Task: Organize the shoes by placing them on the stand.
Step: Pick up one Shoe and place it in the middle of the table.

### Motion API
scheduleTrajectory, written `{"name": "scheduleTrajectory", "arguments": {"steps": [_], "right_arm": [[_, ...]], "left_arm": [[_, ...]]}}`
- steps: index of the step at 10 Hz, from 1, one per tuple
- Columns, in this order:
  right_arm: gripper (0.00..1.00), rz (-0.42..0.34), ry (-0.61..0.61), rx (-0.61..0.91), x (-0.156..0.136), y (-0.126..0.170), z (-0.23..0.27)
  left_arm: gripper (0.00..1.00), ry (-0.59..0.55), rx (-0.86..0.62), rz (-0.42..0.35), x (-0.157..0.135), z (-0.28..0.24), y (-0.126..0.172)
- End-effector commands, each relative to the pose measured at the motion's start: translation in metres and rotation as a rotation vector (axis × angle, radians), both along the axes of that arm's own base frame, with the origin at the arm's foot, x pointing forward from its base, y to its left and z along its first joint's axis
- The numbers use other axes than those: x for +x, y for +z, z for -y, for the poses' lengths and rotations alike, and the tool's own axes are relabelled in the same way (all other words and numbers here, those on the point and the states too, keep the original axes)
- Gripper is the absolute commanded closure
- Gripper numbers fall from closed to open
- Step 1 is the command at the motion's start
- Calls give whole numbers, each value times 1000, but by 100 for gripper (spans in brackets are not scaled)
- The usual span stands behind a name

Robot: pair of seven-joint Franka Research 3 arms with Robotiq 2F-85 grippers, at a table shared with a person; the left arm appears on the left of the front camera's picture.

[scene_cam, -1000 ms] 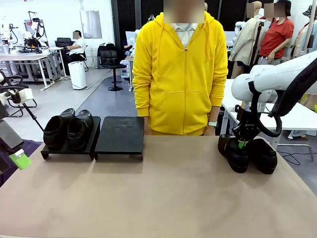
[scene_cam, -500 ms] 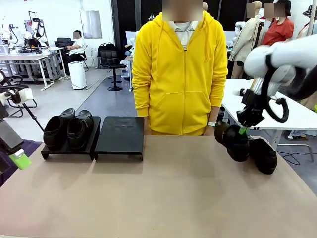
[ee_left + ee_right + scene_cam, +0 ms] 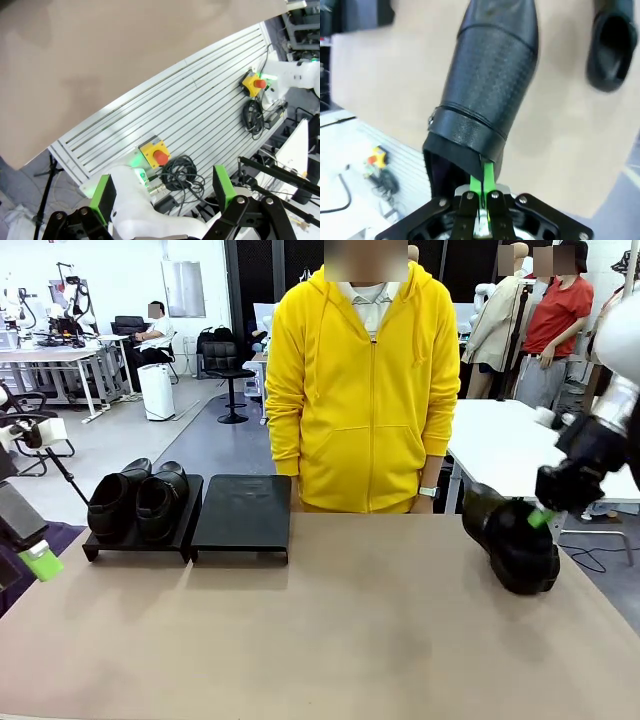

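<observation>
The right hand [image 3: 540,517], pinched tight on the collar of one shoe [image 3: 492,80] that hangs just beneath it above the counter [image 3: 350,640], looks mid-carry; next it must cross far to its left to the bare stand platform [image 3: 240,512].

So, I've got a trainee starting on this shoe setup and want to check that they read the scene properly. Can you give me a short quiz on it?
1. True or false: the right pincer is shut on the opening rim of a loafer.
2. How many loafers sit on the stand?
3. The left pincer is: A) open and empty; B) shut on a loafer; C) resting on the stand.
Key: 1 true; 2 two; 3 A.
</observation>
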State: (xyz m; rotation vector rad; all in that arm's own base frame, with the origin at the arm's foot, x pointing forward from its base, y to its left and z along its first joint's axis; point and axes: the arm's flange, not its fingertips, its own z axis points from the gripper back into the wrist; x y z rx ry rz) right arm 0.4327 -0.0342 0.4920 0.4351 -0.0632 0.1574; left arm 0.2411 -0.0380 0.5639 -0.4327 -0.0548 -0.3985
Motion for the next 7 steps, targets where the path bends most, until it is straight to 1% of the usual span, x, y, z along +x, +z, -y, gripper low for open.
{"name": "scheduleTrajectory", "arguments": {"steps": [1,2,4,5,6,7], "right_arm": [[100,-5,93,14,-7,-14,-18],[100,0,0,0,0,0,0],[100,0,0,0,0,0,0],[100,-21,20,4,-16,-16,-6],[100,48,4,-28,-11,-19,-34],[100,102,26,15,-20,-23,-71]], "left_arm": [[0,12,-13,0,1,1,2],[0,12,-13,0,1,1,2],[0,12,-13,0,1,1,2],[0,12,-13,0,1,1,2],[0,12,-13,0,1,1,2],[0,12,-13,0,1,1,2]]}}
